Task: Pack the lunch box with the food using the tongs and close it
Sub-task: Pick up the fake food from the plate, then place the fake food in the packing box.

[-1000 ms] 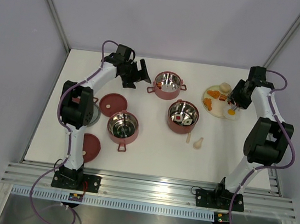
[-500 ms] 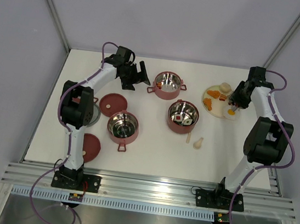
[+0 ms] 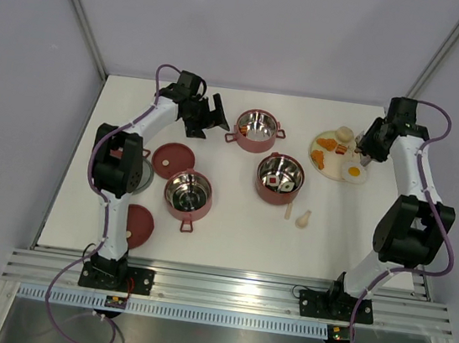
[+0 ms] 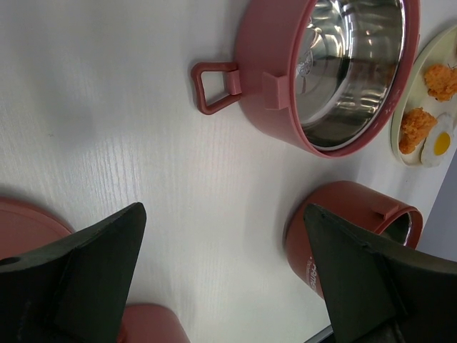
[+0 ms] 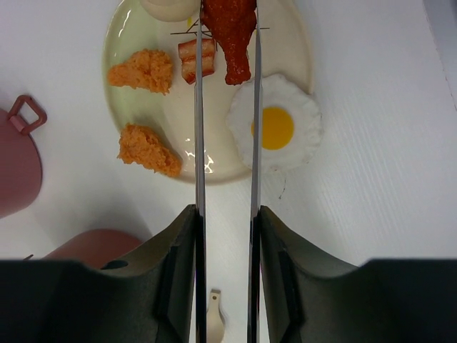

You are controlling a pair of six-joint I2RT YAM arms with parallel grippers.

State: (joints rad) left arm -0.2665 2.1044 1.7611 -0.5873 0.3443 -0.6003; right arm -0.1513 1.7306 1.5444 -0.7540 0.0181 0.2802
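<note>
Three dark-red lunch box bowls stand open: a back one (image 3: 256,130) holding an orange piece, a middle one (image 3: 279,178) with white and dark pieces, and an empty near-left one (image 3: 188,193). My right gripper (image 5: 226,214) is shut on the silver tongs (image 5: 199,143), above the cream plate (image 5: 214,168). The tong tips pinch a red drumstick-shaped piece of food (image 5: 232,32) over the plate's far side. Orange fried pieces (image 5: 143,70), a bacon-like piece (image 5: 191,57) and a fried egg (image 5: 275,128) lie on the plate. My left gripper (image 4: 223,211) stands open and empty beside the back bowl (image 4: 285,114).
Two dark-red disc lids (image 3: 173,160) (image 3: 139,226) lie left of the bowls, with a grey lid (image 3: 145,176) partly under the left arm. A small beige piece (image 3: 302,218) rests on the table in front of the middle bowl. Walls enclose the table's back and sides.
The right gripper's jaws narrowed, squeezing the tongs onto the red piece, and the arm shifted right and back, uncovering the fried egg. The left arm has not moved.
</note>
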